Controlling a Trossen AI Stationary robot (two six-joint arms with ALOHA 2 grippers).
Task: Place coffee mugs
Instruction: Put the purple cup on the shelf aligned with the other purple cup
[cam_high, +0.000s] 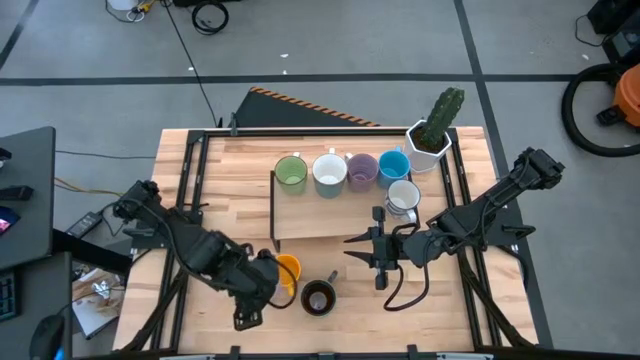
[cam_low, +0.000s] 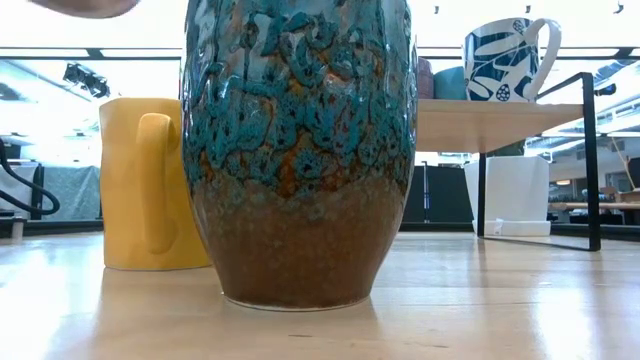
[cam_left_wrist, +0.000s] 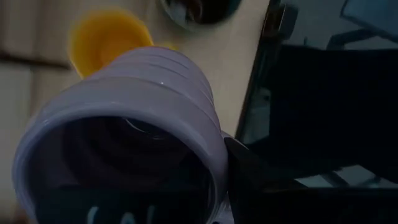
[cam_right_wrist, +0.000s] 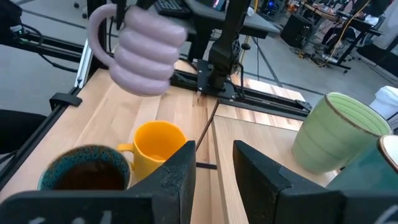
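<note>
So far, at the near edge of the worktop (cam_high: 200, 160), the left claw (cam_left_wrist: 224, 180) grips a lavender mug (cam_right_wrist: 146, 53) aloft, above the orange mug (cam_high: 287, 268) and brown mug (cam_high: 318, 297) still waiting. Farther back, the right claw (cam_right_wrist: 214, 165) hovers open, and five mugs (cam_high: 345, 172) already line the raised shelf (cam_high: 300, 215).

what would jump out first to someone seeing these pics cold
Most striking is the lavender mug held up off the table in the left end effector, above the orange mug and dark brown mug at the table's near edge. Next comes the row of mugs on the wooden shelf: green mug, white mug, a second lavender mug and blue mug, beside the potted cactus.
</note>
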